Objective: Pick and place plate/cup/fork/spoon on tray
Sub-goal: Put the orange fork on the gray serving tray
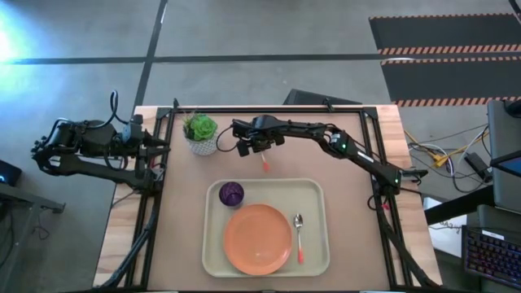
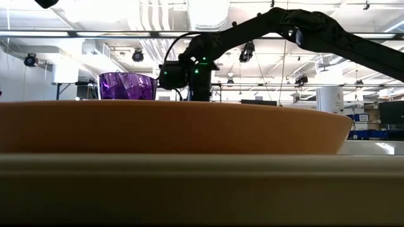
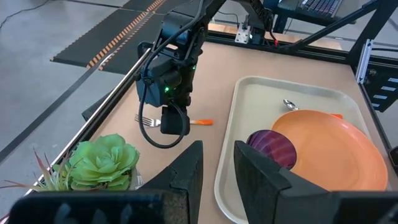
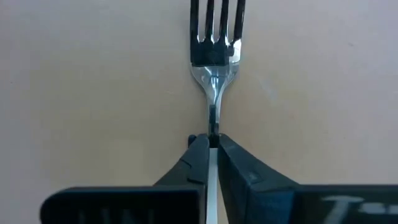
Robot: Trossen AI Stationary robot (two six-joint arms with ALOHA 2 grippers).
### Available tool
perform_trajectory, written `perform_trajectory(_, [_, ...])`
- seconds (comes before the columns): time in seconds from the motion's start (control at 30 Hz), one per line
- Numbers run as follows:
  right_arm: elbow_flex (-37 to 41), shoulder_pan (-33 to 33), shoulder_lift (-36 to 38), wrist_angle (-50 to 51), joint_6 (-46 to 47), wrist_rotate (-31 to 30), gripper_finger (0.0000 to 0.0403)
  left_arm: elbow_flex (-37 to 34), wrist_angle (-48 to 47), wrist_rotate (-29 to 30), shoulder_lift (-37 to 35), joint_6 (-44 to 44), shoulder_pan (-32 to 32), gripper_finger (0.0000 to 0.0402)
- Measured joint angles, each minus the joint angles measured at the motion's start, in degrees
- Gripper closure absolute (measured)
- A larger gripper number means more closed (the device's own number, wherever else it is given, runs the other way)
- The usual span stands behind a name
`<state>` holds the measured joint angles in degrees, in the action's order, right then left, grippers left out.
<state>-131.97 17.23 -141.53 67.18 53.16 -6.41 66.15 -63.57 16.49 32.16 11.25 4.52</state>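
Note:
The fork (image 4: 214,56) lies level at the table's far middle, with its tines (image 3: 144,120) toward the far side and its orange-red handle (image 1: 264,165) toward the near side. My right gripper (image 4: 212,142) stands over it, shut on its metal neck. The orange plate (image 1: 257,238), the purple cup (image 1: 231,193) and the spoon (image 1: 299,236) rest on the cream tray (image 1: 319,195). My left gripper (image 3: 217,168) is open and empty at the table's left edge (image 1: 159,146). My right gripper pinches the fork's thin metal neck (image 4: 213,121), just behind the tines, between its two fingertips (image 4: 200,152). The fingers point down from above. The fork stays level at the table top; I cannot tell whether it rests on the table or is just clear of it.
A white pot with a green plant (image 1: 200,133) stands at the far left, close to my right gripper. The tray fills the near middle of the table. Black frame rails run along the table's left and right edges.

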Motion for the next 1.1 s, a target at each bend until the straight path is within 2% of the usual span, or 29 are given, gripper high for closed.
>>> perform_trajectory(0.2, [-1.2, 0.0, 0.4, 1.5, -1.0, -0.7, 0.0393, 0.0, 0.0, 0.0, 0.0, 0.0, 0.0, 0.0329])
perform_trajectory(0.3, [-2.6, -0.2, 1.8, 7.3, -1.6, -3.6, 0.0394, 0.0, 0.0, 0.0, 0.0, 0.0, 0.0, 0.0329])
perform_trajectory(0.53, [-2.9, -0.2, 14.8, 19.0, -0.3, -11.9, 0.0394, 0.0, 0.0, 0.0, 0.0, 0.0, 0.0, 0.0329])
perform_trajectory(0.63, [-2.6, -1.0, 19.9, 23.3, 1.4, -13.3, 0.0394, 0.0, 0.0, 0.0, 0.0, 0.0, 0.0, 0.0329])
perform_trajectory(0.83, [-2.4, -5.0, 30.3, 23.0, 4.6, -15.7, 0.0394, 0.0, 0.0, 0.0, 0.0, 0.1, 0.0, 0.0329])
perform_trajectory(0.9, [-1.5, -7.2, 32.1, 23.0, 7.7, -17.8, 0.0394, 0.0, 0.0, 0.0, 0.0, 0.1, 0.0, 0.0329])
perform_trajectory(1.1, [5.7, -14.9, 35.7, 22.8, 16.5, -16.8, 0.0394, 0.0, 0.0, 0.0, 0.0, 0.1, 0.0, 0.0329])
